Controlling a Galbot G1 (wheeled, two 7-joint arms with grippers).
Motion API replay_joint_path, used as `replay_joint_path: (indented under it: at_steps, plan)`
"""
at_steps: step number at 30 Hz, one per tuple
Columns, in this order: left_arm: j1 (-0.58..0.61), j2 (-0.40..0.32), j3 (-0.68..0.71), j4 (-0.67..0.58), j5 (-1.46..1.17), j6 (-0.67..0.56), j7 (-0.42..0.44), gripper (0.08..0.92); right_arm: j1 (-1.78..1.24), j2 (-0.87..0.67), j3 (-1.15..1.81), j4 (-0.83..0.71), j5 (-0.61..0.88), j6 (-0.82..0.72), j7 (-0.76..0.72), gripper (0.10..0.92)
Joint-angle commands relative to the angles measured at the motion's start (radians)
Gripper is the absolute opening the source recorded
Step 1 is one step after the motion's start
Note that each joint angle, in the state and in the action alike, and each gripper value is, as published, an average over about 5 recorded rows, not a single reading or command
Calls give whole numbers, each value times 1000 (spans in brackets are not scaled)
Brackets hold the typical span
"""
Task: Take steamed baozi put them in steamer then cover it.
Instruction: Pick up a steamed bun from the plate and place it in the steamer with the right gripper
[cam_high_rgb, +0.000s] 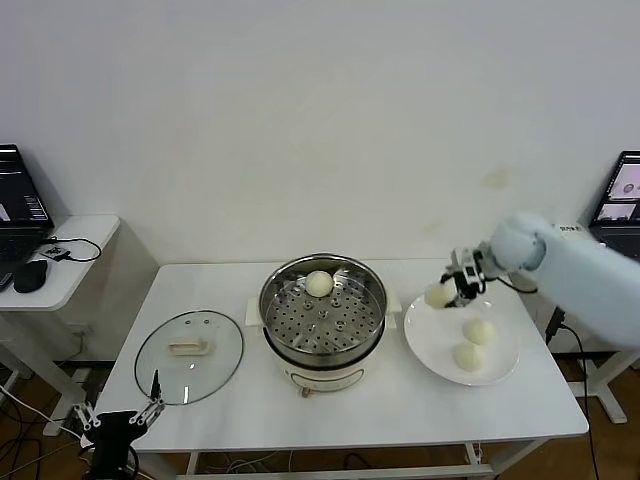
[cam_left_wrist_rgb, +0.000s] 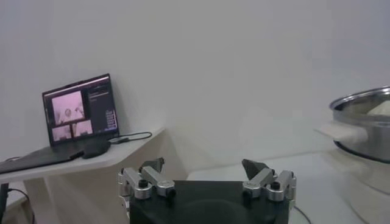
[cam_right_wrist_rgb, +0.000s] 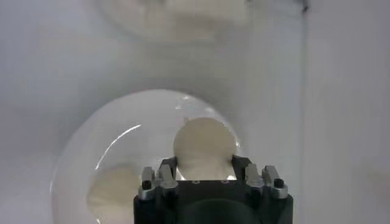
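- Baozi (cam_high_rgb: 438, 294) sits clamped between the fingers of the right gripper (cam_high_rgb: 452, 290), lifted above the far-left rim of the white plate (cam_high_rgb: 432, 345); in the right wrist view the same bun (cam_right_wrist_rgb: 204, 144) fills the gap between the two fingers, with the plate below it.
- Two more baozi lie on the plate, below and to the right of the right gripper – one (cam_high_rgb: 479, 331) nearer the plate's middle, the other (cam_high_rgb: 468, 356) just in front of it, the two touching or nearly so.
- A fourth baozi (cam_high_rgb: 319, 284) already rests on the perforated tray inside the steamer (cam_high_rgb: 372, 330), toward its far side, well to the left of the right gripper.
- The steamer stands in the middle of the worktop (cam_high_rgb: 330, 415), its right edge just beside the plate; it is uncovered.
- The cover (cam_high_rgb: 189, 356) lies flat on the worktop to the left of the steamer, its cream handle up, just above and to the right of the left gripper (cam_high_rgb: 118, 415).
- The left gripper hangs low at the near-left corner of the worktop – its fingers (cam_left_wrist_rgb: 151, 178) stand wide apart with nothing between them.
- A side desk (cam_high_rgb: 70, 262) with a laptop (cam_left_wrist_rgb: 79, 119) stands beyond the left gripper.
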Motion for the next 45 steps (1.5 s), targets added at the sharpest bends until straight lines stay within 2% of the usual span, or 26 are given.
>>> replay_joint_path:
  at_steps: [1, 8, 24, 33, 45]
  plan:
    - [-5, 8, 5, -2, -3, 1, 0, 823, 355, 61, -212, 139, 262, -73, 32, 585]
    - [-11, 16, 4, -2, -10, 1, 0, 823, 327, 209, -230, 178, 419, -164, 132, 588]
    - [-18, -7, -19, 7, -11, 1, 4, 823, 40, 519, -193, 17, 394, -309, 251, 594]
    - [-23, -9, -29, 19, -13, -2, 2, 823, -45, 593, -178, -81, 354, -330, 266, 594]
    - [-37, -7, -29, 30, -13, -1, 3, 823, -76, 607, -165, -120, 329, -329, 276, 594]
